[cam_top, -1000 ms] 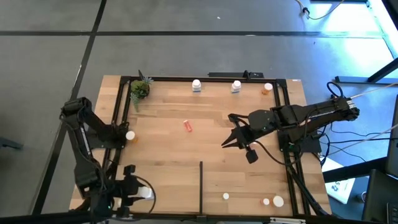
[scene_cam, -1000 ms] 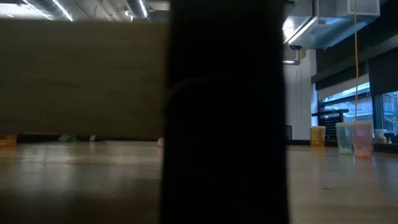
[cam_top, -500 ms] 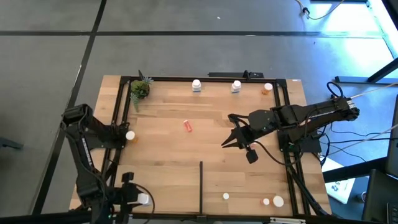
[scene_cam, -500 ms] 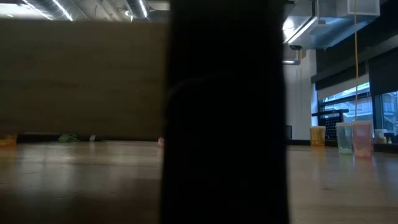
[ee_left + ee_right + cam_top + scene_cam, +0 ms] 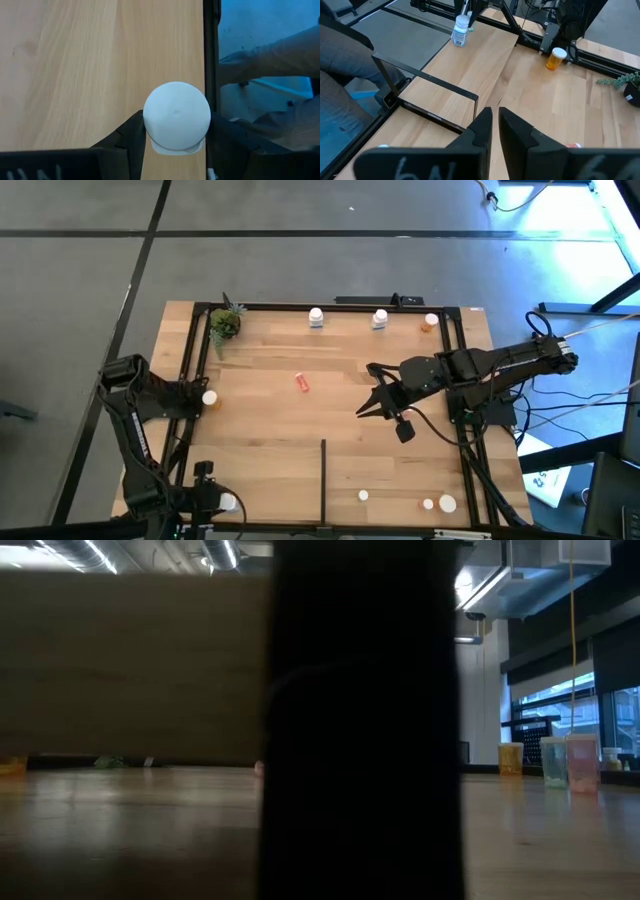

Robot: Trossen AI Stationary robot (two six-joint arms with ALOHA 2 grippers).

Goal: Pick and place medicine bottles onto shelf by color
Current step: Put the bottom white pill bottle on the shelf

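The shelf (image 5: 270, 440) is a light-wood surface framed by black bars, with a thin black divider (image 5: 323, 480) at its near edge. My left gripper (image 5: 222, 502) is at the near left corner, shut on a white medicine bottle (image 5: 176, 116). My right gripper (image 5: 368, 409) hangs shut and holds nothing above the shelf's middle right. Two white bottles (image 5: 316, 317) (image 5: 380, 318) and an orange one (image 5: 430, 323) stand along the far edge. Another orange bottle (image 5: 209, 397) stands at the left bar, and a red one (image 5: 303, 382) lies on its side in the middle. My left gripper pinches the white bottle between its two fingers (image 5: 131, 134), one on each side of the body just under the cap (image 5: 172, 146). The fingers slant down from above. The bottle stands upright in the hold (image 5: 461, 30); I cannot tell whether its base touches the wood.
A small green plant (image 5: 225, 323) stands at the far left corner. Three small bottles (image 5: 363, 496) (image 5: 428, 504) (image 5: 447, 503) sit at the near right. The black frame bar (image 5: 211, 50) runs close beside the held bottle. A broad dark shape (image 5: 360, 720) blocks the middle of the low view.
My left gripper has moved toward the table's near edge and down, carrying the white bottle with it, still upright. My right gripper has kept still.
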